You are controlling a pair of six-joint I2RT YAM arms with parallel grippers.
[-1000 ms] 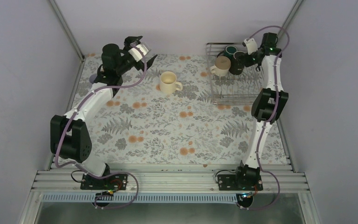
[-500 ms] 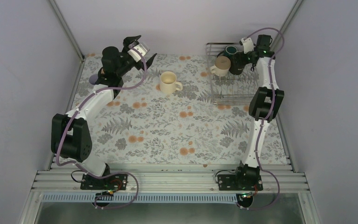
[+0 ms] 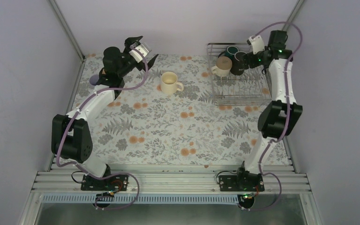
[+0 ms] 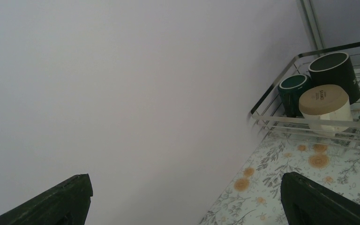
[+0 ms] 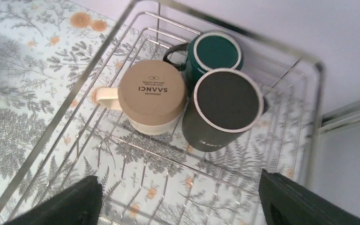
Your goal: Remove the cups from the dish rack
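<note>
Silver dish rack (image 3: 234, 91) holds three upturned cups (image 5: 152, 91); both right gripper (image 5: 178, 180) and left gripper (image 4: 183, 180) gape empty

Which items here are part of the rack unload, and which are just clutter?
Job:
- dish rack
- in it: upside-down cream mug, green mug, black mug
- upright cream mug, already out
- lavender cup, far left, partly hidden

Not job:
- floral table cover
- aluminium rail at the near edge

A fern-and-flower patterned tablecloth (image 3: 168, 126) lies between plain lavender walls (image 3: 178, 23).
</note>
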